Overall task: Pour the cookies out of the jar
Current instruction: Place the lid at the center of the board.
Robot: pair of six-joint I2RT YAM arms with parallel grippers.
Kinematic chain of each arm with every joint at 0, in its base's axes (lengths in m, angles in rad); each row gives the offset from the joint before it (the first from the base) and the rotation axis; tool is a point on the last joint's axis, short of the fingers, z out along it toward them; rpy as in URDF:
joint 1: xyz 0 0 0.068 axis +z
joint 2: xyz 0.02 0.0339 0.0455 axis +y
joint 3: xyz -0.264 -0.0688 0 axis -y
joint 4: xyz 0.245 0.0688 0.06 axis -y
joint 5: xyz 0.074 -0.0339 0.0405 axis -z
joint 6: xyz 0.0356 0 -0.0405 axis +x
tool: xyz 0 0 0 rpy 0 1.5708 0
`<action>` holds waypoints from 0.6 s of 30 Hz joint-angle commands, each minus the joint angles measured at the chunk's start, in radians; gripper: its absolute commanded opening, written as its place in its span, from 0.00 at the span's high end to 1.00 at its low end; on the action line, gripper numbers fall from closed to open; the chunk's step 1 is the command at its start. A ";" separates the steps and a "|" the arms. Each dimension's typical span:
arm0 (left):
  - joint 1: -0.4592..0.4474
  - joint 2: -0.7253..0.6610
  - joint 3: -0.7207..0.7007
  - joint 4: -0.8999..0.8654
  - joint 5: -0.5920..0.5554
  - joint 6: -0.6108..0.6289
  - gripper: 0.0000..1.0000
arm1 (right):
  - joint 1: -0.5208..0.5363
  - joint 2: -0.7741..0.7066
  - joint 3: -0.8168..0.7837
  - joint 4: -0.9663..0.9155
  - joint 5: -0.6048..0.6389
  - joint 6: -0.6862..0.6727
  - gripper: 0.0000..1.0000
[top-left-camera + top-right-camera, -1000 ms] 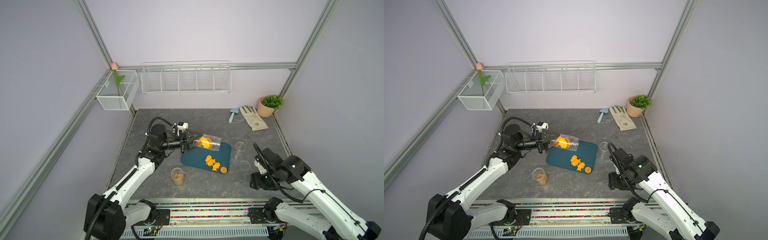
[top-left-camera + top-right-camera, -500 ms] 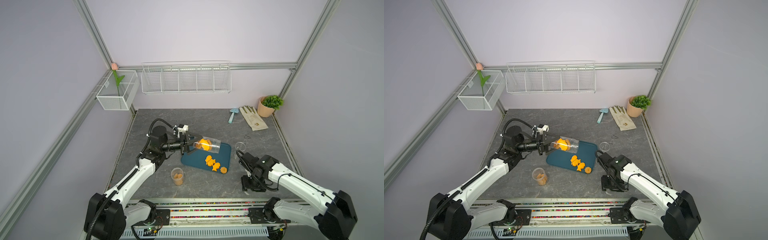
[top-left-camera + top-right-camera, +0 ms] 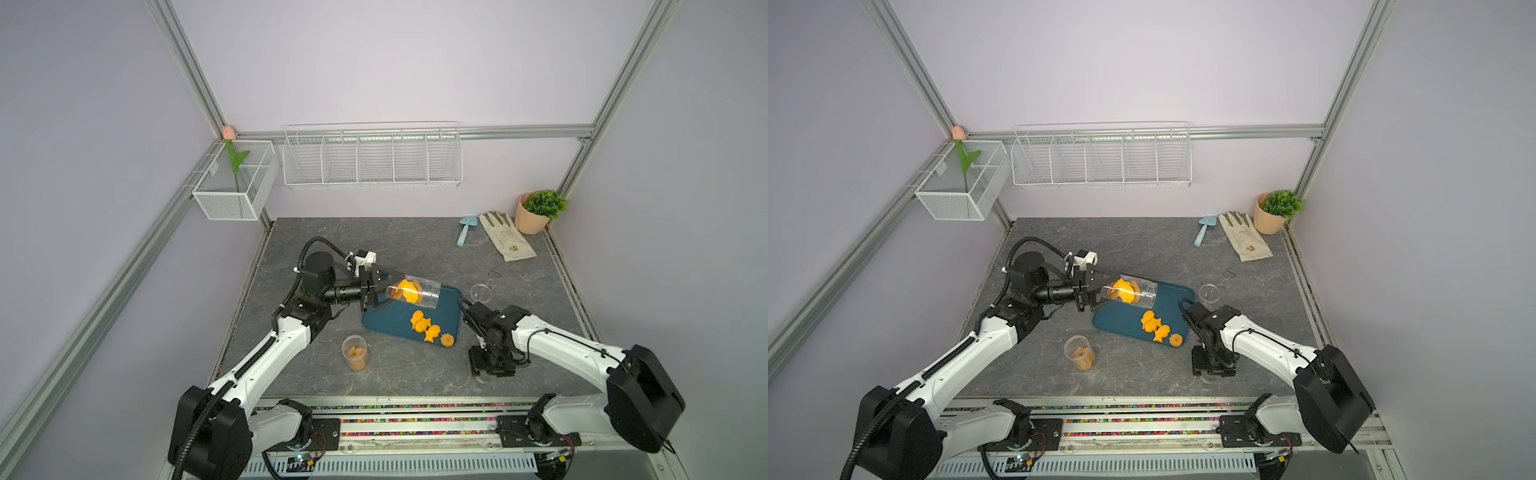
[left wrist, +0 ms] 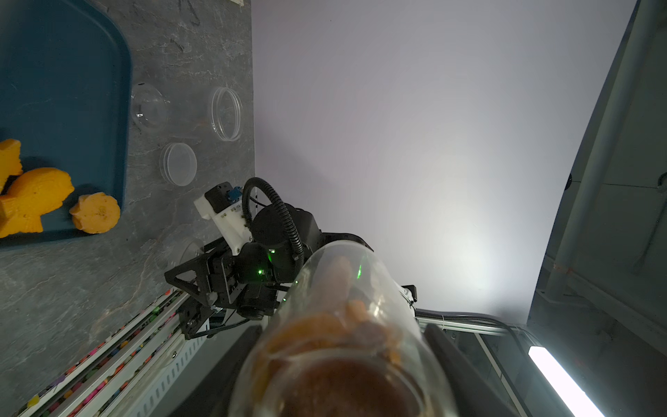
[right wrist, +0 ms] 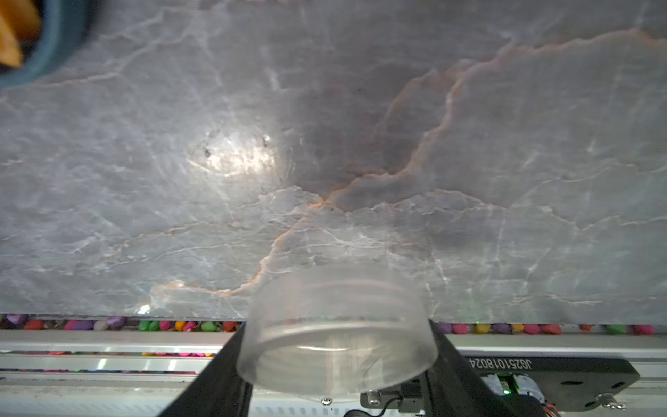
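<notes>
Left gripper [image 3: 383, 293] clamped on jar [image 3: 420, 294] base; long axis near-level, mouth toward teal tray [image 3: 451, 311], cookies [image 3: 405, 291] seemingly lodged inside. Right gripper [image 5: 335, 377] pinches clear lid [image 5: 335, 325].

Clear jar [image 4: 389, 299] w/ cookies [image 4: 314, 326] up close; more orange ones on teal tray [image 4: 72, 72]; clear lids [image 4: 178, 164] beside tray.

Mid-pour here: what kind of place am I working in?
Looks like a staged robot test cell, not a real kitchen: an aluminium frame with plain lilac walls boxes in the stone-look tabletop, and a potted plant, trowel and glove sit in the far corner.
</notes>
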 commanded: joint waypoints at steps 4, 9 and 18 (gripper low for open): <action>0.011 0.005 -0.008 0.014 0.023 0.014 0.35 | 0.013 0.034 -0.019 0.020 -0.002 0.009 0.48; 0.011 0.008 -0.010 0.020 0.026 0.014 0.35 | 0.014 0.043 -0.019 0.019 0.000 0.009 0.41; 0.011 0.018 -0.029 0.043 0.032 0.014 0.35 | 0.015 0.034 -0.016 0.008 -0.006 0.003 0.32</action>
